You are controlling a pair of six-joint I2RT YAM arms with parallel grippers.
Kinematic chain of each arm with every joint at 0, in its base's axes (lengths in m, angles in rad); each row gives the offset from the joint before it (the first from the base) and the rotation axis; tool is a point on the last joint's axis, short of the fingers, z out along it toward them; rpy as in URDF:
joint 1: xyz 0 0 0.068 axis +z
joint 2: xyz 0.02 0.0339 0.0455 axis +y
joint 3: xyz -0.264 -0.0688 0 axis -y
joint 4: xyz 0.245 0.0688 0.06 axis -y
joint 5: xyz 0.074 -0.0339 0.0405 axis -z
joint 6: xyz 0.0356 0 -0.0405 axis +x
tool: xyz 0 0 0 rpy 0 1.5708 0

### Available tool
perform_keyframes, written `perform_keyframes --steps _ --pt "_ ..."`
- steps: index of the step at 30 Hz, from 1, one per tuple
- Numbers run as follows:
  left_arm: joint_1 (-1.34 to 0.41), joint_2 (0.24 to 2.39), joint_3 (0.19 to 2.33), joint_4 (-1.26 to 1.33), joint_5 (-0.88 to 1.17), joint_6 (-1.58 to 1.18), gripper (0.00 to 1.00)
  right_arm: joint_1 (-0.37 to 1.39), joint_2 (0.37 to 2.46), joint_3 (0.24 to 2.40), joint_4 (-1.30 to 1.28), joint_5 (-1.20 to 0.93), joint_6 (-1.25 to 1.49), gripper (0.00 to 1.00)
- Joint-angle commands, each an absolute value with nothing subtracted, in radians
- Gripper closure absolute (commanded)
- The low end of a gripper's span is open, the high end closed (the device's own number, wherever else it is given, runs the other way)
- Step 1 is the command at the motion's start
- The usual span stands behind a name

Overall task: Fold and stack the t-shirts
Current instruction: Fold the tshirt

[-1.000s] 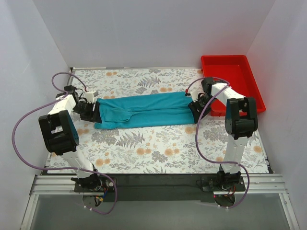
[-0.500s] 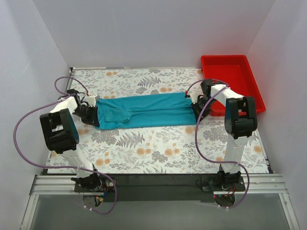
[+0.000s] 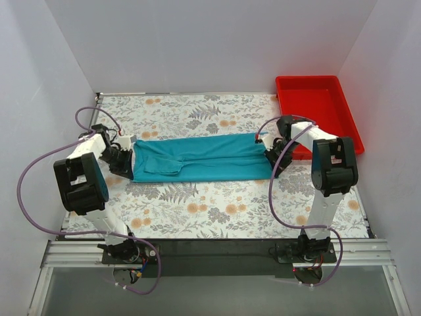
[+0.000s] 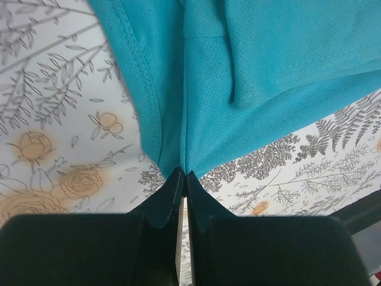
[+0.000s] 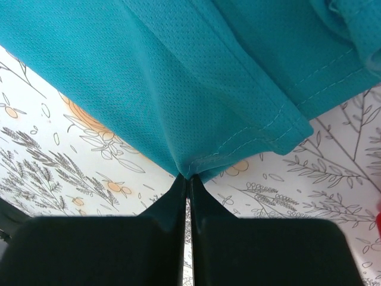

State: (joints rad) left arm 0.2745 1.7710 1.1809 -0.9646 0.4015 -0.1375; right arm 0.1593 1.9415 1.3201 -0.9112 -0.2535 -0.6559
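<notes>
A teal-blue t-shirt [image 3: 200, 157] lies folded into a long band across the middle of the floral table. My left gripper [image 3: 129, 167] is shut on its left end, pinching the hem of the cloth [image 4: 178, 119] between its black fingers [image 4: 169, 193]. At the other end my right gripper [image 3: 272, 162] is shut on the shirt's edge [image 5: 196, 107], the fabric bunched at its fingertips [image 5: 178, 193]. Both pinched corners sit lifted a little off the table.
A red plastic tray [image 3: 345, 108] stands at the back right, close behind the right arm. White walls close in the table on three sides. Purple cables loop beside each arm.
Both grippers have closed on the shirt's ends. The shirt's band has shifted slightly toward the near side and stretched between them.
</notes>
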Motion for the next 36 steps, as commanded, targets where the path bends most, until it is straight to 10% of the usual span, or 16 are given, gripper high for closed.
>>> perform_keyframes --steps 1,3,9,36 --pt "0.276 1.683 1.149 -0.974 0.376 -0.146 1.00 0.160 1.917 1.281 -0.910 -0.181 -0.706 0.99" --pt "0.275 1.697 1.137 -0.965 0.380 -0.160 1.00 0.163 1.925 1.292 -0.916 -0.187 -0.700 0.99" --pt "0.278 1.672 1.146 -0.974 0.411 -0.153 0.71 0.190 1.852 1.301 -0.949 -0.245 -0.677 0.54" --pt "0.184 1.784 1.118 -0.795 0.589 -0.451 0.53 0.706 2.052 1.598 -0.437 -0.643 -0.057 0.52"
